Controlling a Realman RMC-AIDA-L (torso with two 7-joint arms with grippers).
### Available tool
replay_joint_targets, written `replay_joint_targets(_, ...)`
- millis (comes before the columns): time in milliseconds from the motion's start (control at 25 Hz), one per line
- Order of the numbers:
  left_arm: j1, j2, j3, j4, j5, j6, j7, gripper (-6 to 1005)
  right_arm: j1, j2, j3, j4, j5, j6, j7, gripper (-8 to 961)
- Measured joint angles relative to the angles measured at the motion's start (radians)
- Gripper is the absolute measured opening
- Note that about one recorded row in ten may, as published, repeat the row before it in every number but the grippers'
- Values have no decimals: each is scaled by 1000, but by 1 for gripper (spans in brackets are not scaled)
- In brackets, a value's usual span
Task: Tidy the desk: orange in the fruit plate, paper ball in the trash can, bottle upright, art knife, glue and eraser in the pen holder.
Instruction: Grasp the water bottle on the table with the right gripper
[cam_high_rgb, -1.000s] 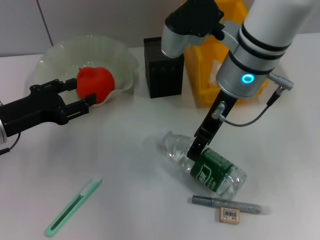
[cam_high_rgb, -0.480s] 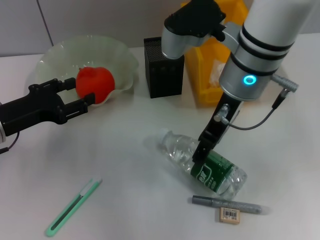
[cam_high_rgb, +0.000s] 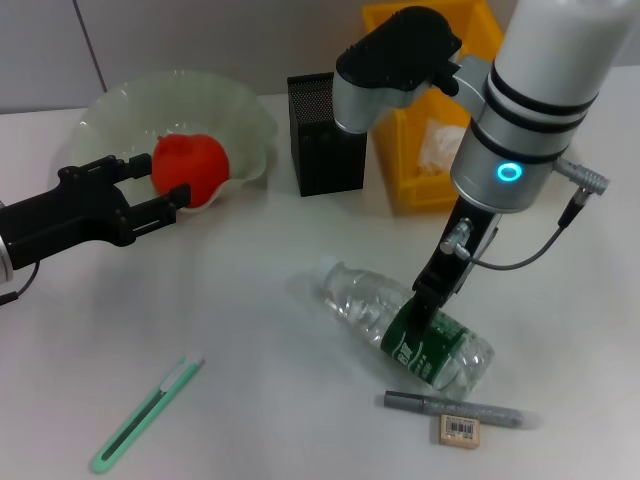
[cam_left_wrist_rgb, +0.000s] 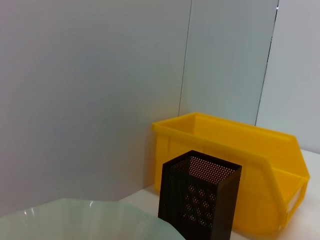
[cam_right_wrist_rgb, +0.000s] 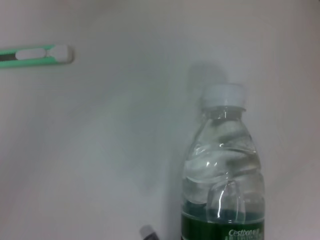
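Sliding toward four o'clock along the bottle (cam_high_rgb: 408, 325), the right gripper (cam_high_rgb: 425, 312) now sits over the green label; whether its fingers are closed I cannot tell. Bottle lies flat, cap pointing ten o'clock. Farther off, the left gripper (cam_high_rgb: 150, 195) waits open by the orange (cam_high_rgb: 190, 168).

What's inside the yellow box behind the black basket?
The yellow box holds something white and crumpled, probably the paper ball. The robot's right arm covers most of the box, so anything else inside is hidden. The black basket looks empty on top.
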Motion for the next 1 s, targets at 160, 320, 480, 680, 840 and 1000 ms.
replay_joint_targets(160, -3, 0, 2, 0, 0, -7, 0, 694, -4, 2, -5, 25, 10, 16, 0, 757)
replay_joint_targets(320, -7, 0, 3, 0, 0, -12, 1, 694, 1, 2, -23, 58, 27, 41, -1, 756)
replay_joint_targets(480, -12, 0, 4, 0, 1, -12, 2, 694, 3, 2, -61, 66, 28, 59, -1, 756)
replay_joint_targets(680, -13, 0, 4, 0, 1, -13, 2, 694, 5, 1, -72, 67, 27, 70, 0, 757)
replay_joint_targets(840, -13, 0, 4, 0, 2, -16, 2, 694, 9, 1, -74, 83, 25, 86, -2, 757)
replay_joint_targets(1000, -13, 0, 4, 0, 2, -20, 2, 694, 16, 1, -76, 117, 28, 102, -5, 757)
